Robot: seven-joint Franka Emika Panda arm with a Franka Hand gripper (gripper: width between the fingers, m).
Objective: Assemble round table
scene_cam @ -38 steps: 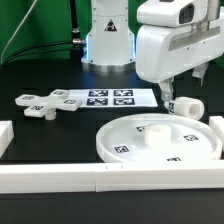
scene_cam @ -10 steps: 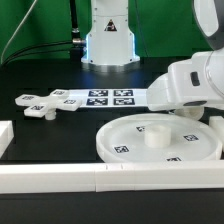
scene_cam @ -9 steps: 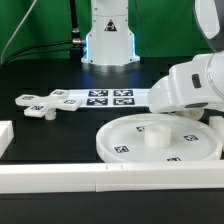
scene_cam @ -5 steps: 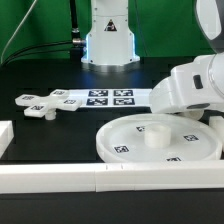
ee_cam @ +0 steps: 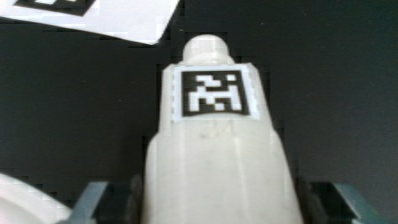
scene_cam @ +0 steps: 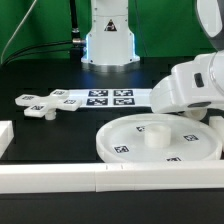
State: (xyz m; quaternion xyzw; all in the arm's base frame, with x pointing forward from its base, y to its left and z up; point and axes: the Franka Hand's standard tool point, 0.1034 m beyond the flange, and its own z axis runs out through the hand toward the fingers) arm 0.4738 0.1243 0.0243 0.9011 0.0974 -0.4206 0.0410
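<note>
Exterior view: a black table (scene_cam: 40, 75) before a green backdrop (scene_cam: 30, 25), with white border bars (scene_cam: 60, 178) in front. The round disc (scene_cam: 160, 140) lies flat, and the cross-shaped piece (scene_cam: 42, 103) lies beside the marker board (scene_cam: 100, 97). The arm (scene_cam: 190, 88) hangs low at the exterior view's right. Wrist view: the leg (ee_cam: 214, 150) runs between the gripper (ee_cam: 217, 205) fingers (ee_cam: 103, 200), which sit close on both sides; it is clamped.

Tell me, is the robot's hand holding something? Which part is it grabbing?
The thick white leg lies between the fingers of the gripper, at the end away from its narrow tip. They are squeezing it.
</note>
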